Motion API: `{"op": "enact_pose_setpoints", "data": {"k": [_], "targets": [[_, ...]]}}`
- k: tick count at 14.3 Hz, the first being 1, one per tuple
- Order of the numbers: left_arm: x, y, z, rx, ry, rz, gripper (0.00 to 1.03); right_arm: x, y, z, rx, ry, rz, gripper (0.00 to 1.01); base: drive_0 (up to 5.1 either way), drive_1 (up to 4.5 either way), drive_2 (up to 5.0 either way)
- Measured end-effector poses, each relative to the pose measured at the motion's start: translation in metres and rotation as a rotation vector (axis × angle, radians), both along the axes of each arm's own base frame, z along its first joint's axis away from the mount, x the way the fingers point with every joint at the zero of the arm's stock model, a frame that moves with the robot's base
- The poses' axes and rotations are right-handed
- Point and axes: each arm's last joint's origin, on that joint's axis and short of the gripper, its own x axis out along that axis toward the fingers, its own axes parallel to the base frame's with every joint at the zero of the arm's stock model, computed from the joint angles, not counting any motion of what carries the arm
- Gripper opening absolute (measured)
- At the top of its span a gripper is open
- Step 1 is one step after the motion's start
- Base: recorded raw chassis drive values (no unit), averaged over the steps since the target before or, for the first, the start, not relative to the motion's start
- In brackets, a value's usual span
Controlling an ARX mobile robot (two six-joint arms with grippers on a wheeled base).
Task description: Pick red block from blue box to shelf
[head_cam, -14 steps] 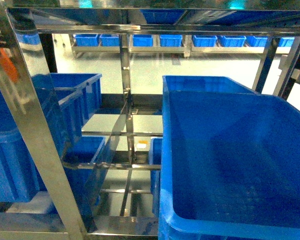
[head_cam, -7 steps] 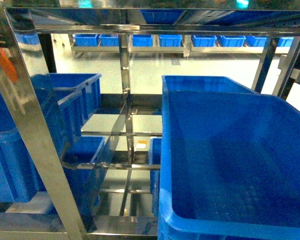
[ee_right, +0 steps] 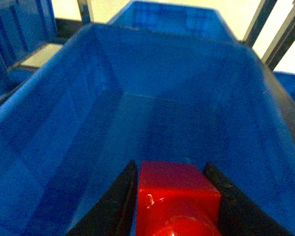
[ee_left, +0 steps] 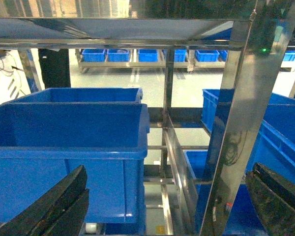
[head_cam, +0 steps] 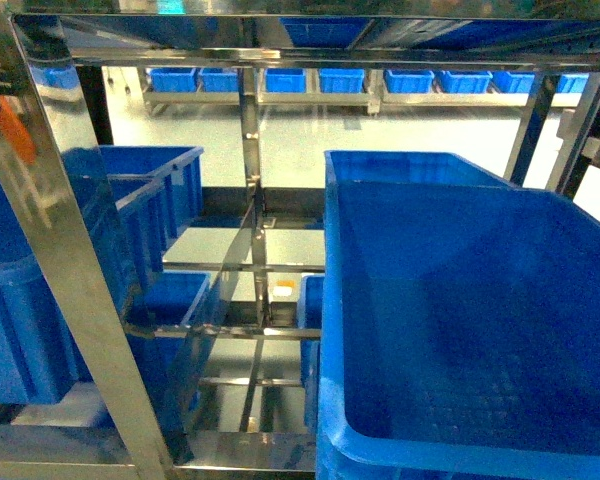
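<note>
Red block (ee_right: 178,194) clamped in right gripper (ee_right: 174,204), no legible writing

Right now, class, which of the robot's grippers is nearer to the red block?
Right. The right gripper is shut on the red block, held in front of a blue crate. The left gripper hangs open and empty before the shelf.

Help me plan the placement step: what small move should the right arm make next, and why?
Probably move a little further toward the shelf before releasing. In the right wrist view the right gripper is shut on the red block, which hangs in front of a blue crate on the steel shelf. The left gripper is open and holds nothing.
</note>
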Motion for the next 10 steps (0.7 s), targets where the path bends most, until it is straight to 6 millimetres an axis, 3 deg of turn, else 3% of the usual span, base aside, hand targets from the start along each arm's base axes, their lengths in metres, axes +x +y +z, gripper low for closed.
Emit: {"op": "enact_pose_setpoints", "data": {"k": [2, 3, 6, 7, 8, 10], "targets": [[0.0, 0.0, 0.0, 0.0, 0.0, 0.0, 0.98, 0.021, 0.011, -0.029, 0.001, 0.091, -0.009, 0.57, 0.0, 0.0, 0.0], [0.0, 0.0, 0.0, 0.0, 0.0, 0.0, 0.98, 0.013, 0.011, -0.035, -0.01, 0.11, -0.022, 0.68, 0.0, 0.0, 0.0], [0.0, 0.0, 0.0, 0.0, 0.0, 0.0, 0.98, -0.032, 0.002, -0.007, 0.002, -0.022, -0.048, 1.0, 0.0, 0.0, 0.0], [0.0, 0.0, 0.0, 0.0, 0.0, 0.0, 0.98, -0.055, -0.001, -0.009, 0.004, -0.105, -0.052, 0.95, 0.0, 0.0, 0.0], [0.0, 0.0, 0.0, 0.0, 0.0, 0.0, 0.98, -0.079, -0.01, -0.012, 0.03, -0.237, -0.069, 0.82, 0.0, 0.0, 0.0], [0.0, 0.0, 0.0, 0.0, 0.0, 0.0, 0.98, -0.094, -0.026, 0.003, 0.059, -0.366, -0.106, 0.52, 0.0, 0.0, 0.0]]}}
